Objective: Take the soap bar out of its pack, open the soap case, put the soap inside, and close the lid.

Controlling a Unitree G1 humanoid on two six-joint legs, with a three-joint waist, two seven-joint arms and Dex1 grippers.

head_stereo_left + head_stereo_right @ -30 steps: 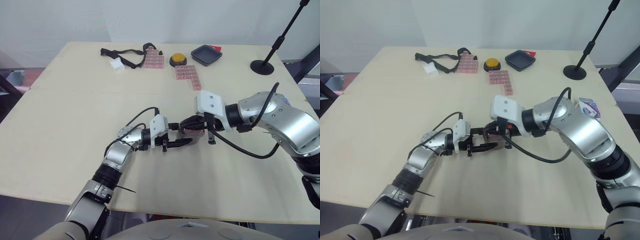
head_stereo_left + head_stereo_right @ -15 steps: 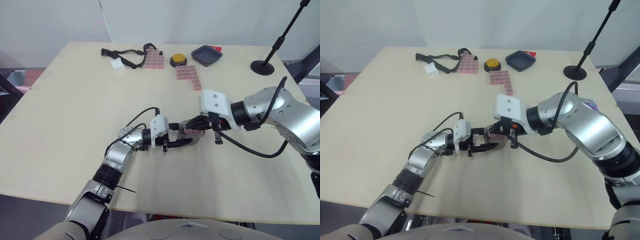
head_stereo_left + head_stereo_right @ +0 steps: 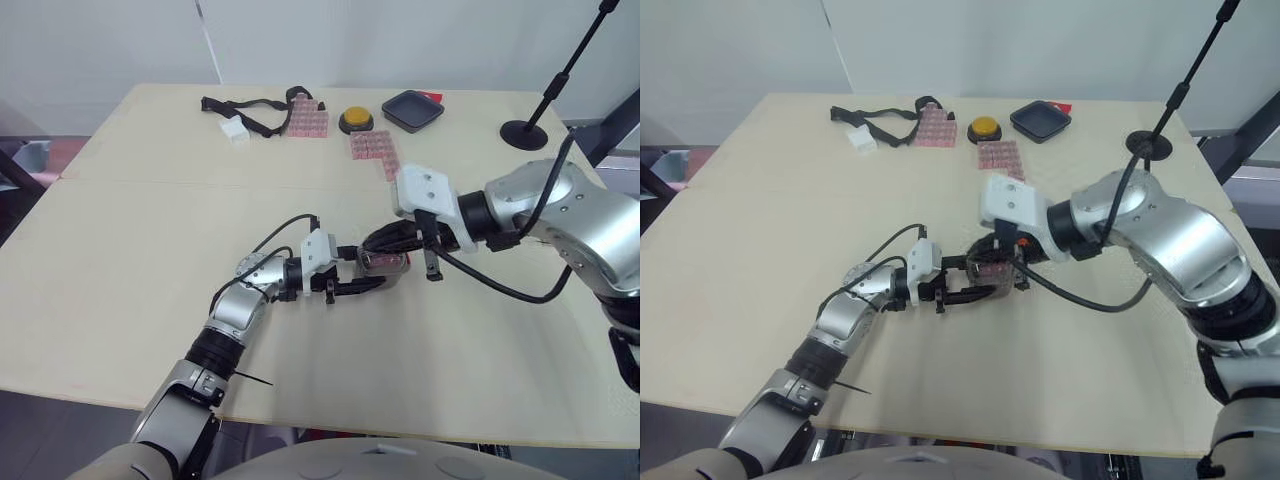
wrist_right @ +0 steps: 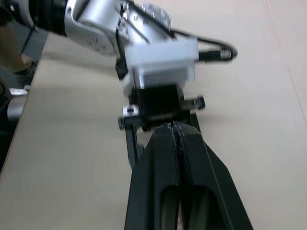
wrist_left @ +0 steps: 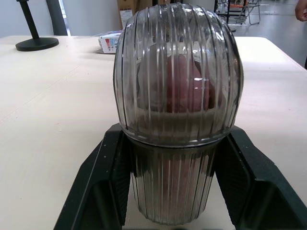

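The left tool (image 3: 368, 270) is closed on the soap case (image 5: 175, 143), one black finger (image 5: 103, 187) on each side of the ribbed lower half. This grip likely pins the case to the surface (image 3: 150, 250) so it cannot slide while the other arm works on top. The right tool (image 4: 175, 127) reaches in from the right with its two fingers pressed together and nothing between them. Its tips sit over the lid (image 5: 177, 72), probably so the joined fingers act as one blunt pusher to seat the lid.

The case stands near the middle of the surface, between the two arms. It is clear plastic, ribbed lengthwise, with a domed lid resting on a narrower base. The soap (image 5: 180, 88) shows through the ribs as a pinkish rounded shape inside, so the task looks near its end (whether the lid is fully snapped down I cannot tell). A printed box (image 5: 109, 42), possibly the emptied pack, lies well apart on the surface beyond the case.
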